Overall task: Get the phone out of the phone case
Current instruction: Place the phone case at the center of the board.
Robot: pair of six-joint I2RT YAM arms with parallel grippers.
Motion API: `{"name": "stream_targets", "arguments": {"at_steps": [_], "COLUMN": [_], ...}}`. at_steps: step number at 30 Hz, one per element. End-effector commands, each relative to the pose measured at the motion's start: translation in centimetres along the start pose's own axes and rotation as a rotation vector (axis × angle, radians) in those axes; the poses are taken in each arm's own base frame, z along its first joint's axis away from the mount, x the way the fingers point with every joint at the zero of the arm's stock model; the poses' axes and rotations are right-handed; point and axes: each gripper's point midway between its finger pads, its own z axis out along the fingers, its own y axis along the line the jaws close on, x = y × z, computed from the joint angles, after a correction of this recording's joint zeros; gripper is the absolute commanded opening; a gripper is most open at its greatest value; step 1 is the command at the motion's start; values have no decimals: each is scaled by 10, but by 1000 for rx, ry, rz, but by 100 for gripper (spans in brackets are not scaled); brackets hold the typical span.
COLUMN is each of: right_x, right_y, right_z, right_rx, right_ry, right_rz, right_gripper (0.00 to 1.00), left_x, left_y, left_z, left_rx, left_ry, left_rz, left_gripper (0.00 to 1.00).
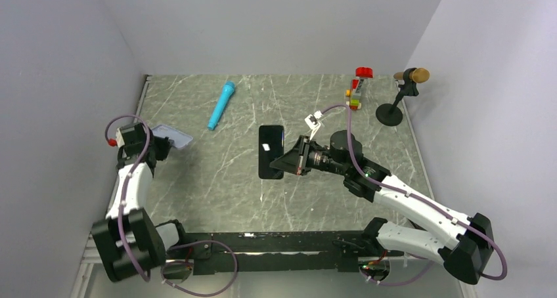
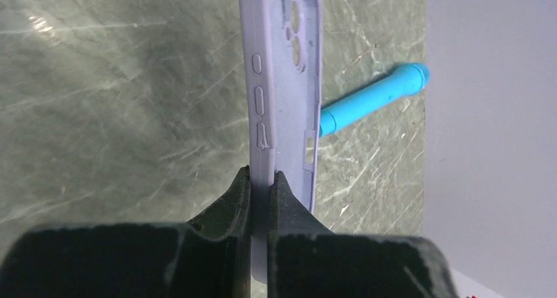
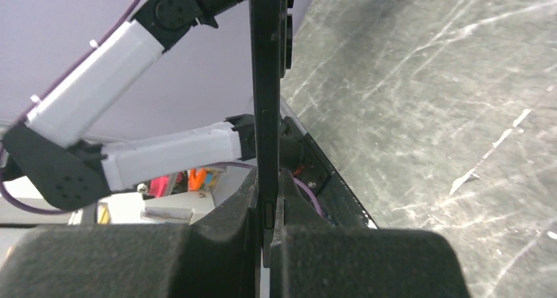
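My left gripper is clamped on one long edge of the phone case. The case is empty and sits at the left side of the table, its camera cutout at the end away from the fingers. My right gripper is pinched tight on the black phone at mid-table, well apart from the case. A blue cylinder lies further back between them.

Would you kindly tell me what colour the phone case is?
The phone case is pale blue-grey, clearest in the left wrist view.
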Motion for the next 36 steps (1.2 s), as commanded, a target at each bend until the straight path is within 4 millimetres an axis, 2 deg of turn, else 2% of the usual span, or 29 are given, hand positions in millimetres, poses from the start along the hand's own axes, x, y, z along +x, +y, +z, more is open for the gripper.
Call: {"name": "stream_targets", "arguments": {"at_steps": [1,4,6,9,11,20,22,24,25,26,27,30,33,36], "right_x": [-12,-12,-14,-14,-14,-13,-15,-17,-17,-18,-19,-24,-26,-29], "right_y": [0,-11,-20,-33,-39,-35,-34,-32,-36,-38,-41,-51,-57,-78], "right_z": [-7,-12,-16,-23,-28,-41,-40,-37,-34,-32,-30,-24,-14,-5], "right_rx": [45,113,167,255,295,320,323,316,328,339,352,397,397,447], "right_ry": [-53,-50,-54,-47,-45,-40,-41,-39,-29,-26,-19,-7,51,157], "right_rz": [-67,-89,-114,-140,-142,-135,-137,-150,-159,-170,-182,-228,-325,-393], "right_gripper": [0,0,0,0,0,0,0,0,0,0,0,0,0,0], "left_x": [-21,-26,-28,-41,-52,-69,-73,-73,-71,-69,-67,-60,-57,-52], "left_y": [-42,-47,-40,-41,-52,-61,-61,-54,-48,-42,-37,-18,-6,-13], "left_z": [27,48,62,78,87,134,143,148,149,148,146,134,112,89], "left_rx": [132,119,82,78,134,179,160,110,74,36,-3,-115,-148,-132], "left_ry": [-26,-13,-13,-58,-99,-132,-118,-69,-44,-18,3,51,59,78], "left_rz": [-50,-60,-86,-70,-23,32,70,65,45,32,31,51,18,7], "left_gripper": [0,0,0,0,0,9,17,38,53,83,97,99,99,99]}}
